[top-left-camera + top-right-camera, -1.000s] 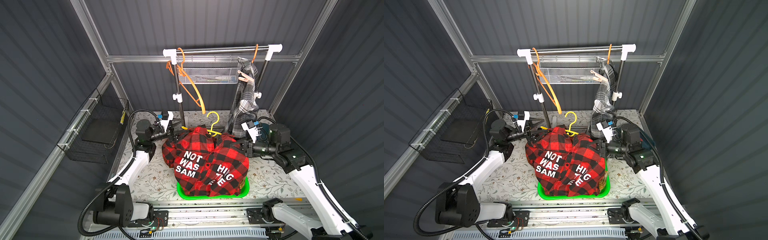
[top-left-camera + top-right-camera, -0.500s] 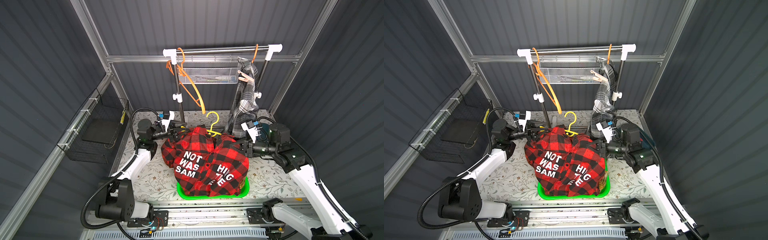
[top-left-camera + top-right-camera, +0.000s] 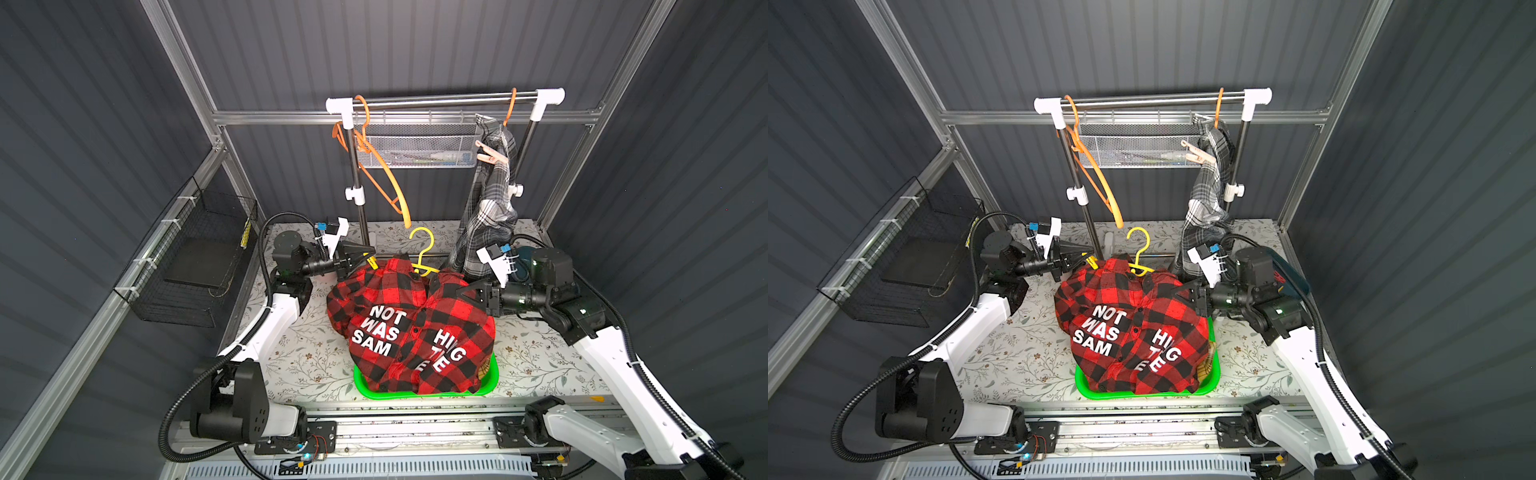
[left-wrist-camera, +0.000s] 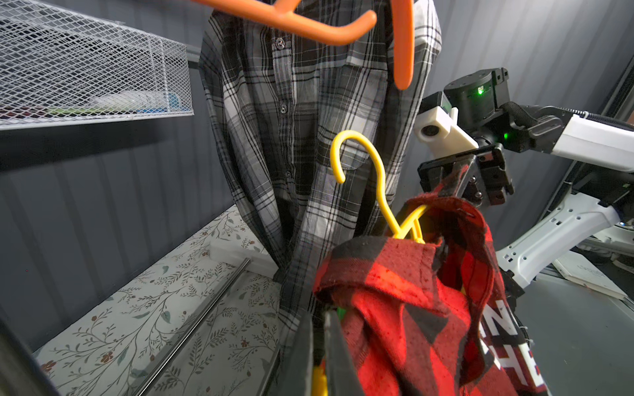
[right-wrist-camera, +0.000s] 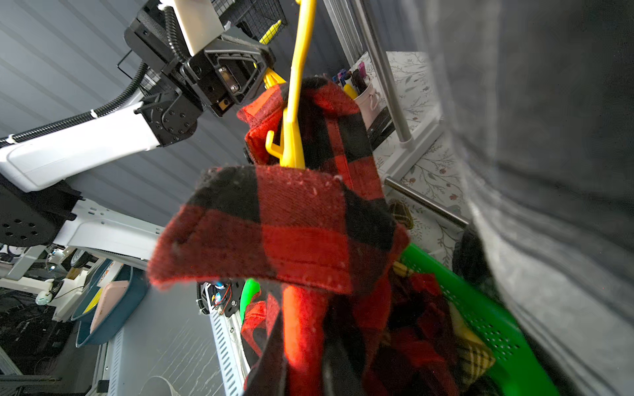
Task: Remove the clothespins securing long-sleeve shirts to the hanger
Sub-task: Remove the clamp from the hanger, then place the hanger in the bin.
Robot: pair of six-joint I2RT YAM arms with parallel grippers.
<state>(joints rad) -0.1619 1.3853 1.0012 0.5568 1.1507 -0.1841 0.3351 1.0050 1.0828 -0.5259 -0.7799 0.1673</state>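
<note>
A red-and-black shirt with white letters (image 3: 399,316) hangs on a yellow hanger (image 3: 422,249) over the green basket. A yellow clothespin (image 3: 372,262) sticks out at the shoulder nearest my left arm. My left gripper (image 3: 369,260) is shut on it, and yellow shows between the fingers (image 4: 338,353) in the left wrist view. My right gripper (image 3: 463,291) is shut on the shirt's other shoulder. A grey plaid shirt (image 3: 490,199) hangs on the rail with a salmon clothespin (image 3: 490,156) on it. A yellow-and-black shirt (image 5: 477,356) lies in the basket.
The green basket (image 3: 490,384) stands at the table's front middle. An empty orange hanger (image 3: 382,174) hangs from the clothes rail, and a wire mesh tray (image 3: 415,145) is fixed to the back wall. A black wire basket (image 3: 199,266) is fixed to the left wall.
My left gripper has closed from wide open onto the yellow clothespin. The right arm has held still.
</note>
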